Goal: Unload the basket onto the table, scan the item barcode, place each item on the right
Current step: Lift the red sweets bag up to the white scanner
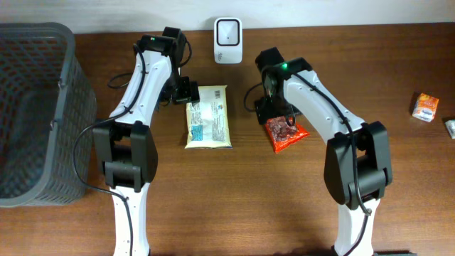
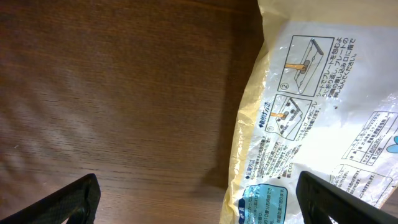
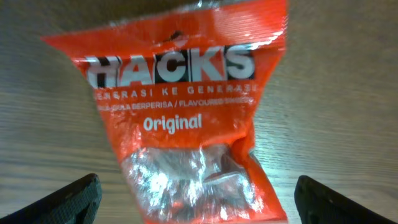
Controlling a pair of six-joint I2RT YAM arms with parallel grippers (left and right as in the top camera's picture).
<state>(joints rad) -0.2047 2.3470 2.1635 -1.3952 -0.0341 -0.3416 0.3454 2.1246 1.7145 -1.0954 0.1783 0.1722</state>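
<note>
A red Hacks candy bag (image 3: 186,93) lies flat on the wooden table, face up, right of centre (image 1: 286,132). My right gripper (image 3: 199,196) hangs just above it, open, its fingers (image 3: 329,202) wide to either side of the bag's clear lower part. A pale yellow packet (image 1: 208,117) with printed text lies left of the bag. My left gripper (image 2: 198,199) is open over the packet's left edge (image 2: 298,124), holding nothing. The white barcode scanner (image 1: 227,40) stands at the table's back edge. I can make out a barcode on the packet, but not on the bag.
A large grey basket (image 1: 35,107) fills the left end of the table. A small orange box (image 1: 425,107) and a pale object (image 1: 451,128) lie at the far right. Both arms (image 1: 142,85) (image 1: 320,99) reach in from the front.
</note>
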